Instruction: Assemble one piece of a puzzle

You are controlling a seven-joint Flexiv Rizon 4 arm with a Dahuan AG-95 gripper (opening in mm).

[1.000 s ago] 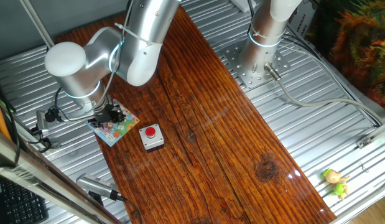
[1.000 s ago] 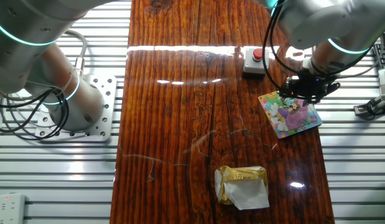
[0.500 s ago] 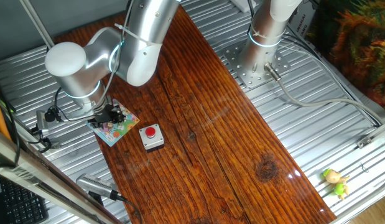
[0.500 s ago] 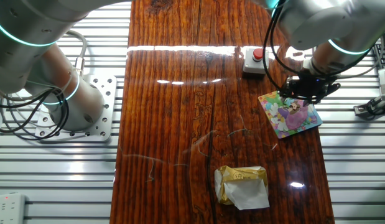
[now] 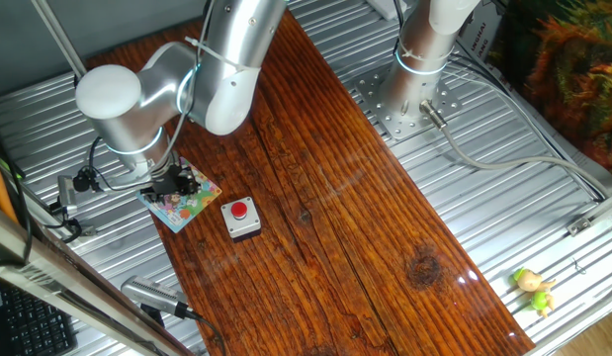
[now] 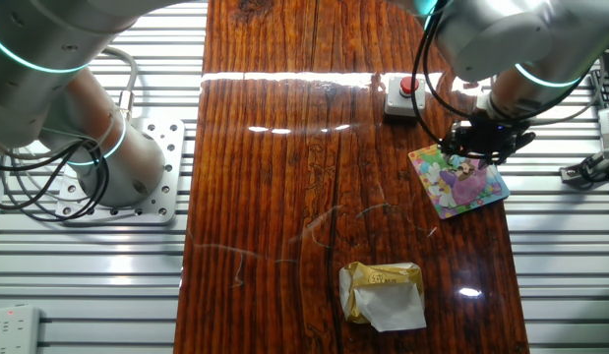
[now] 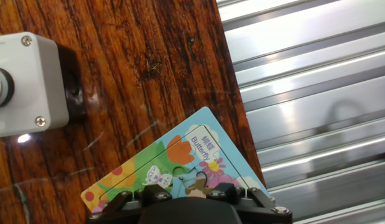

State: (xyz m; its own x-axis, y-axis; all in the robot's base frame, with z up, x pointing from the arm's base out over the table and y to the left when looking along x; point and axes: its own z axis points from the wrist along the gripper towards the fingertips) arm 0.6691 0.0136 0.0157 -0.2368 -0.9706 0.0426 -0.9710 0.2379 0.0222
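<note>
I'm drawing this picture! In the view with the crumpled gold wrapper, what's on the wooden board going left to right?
Crumpled gold and white wrapper → small grey box with a red round button → pastel cartoon puzzle board.

I see a dark wooden table (image 6: 284, 147) between ribbed metal panels. On it lie the puzzle (image 6: 458, 181) near one edge, a grey box with a red button (image 6: 403, 96) just beside it, and a crumpled gold wrapper (image 6: 383, 293) well apart.

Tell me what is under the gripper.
The gripper sits over the puzzle on the wooden table. Its body hides only part of the board beneath, so the rest can be seen.
</note>
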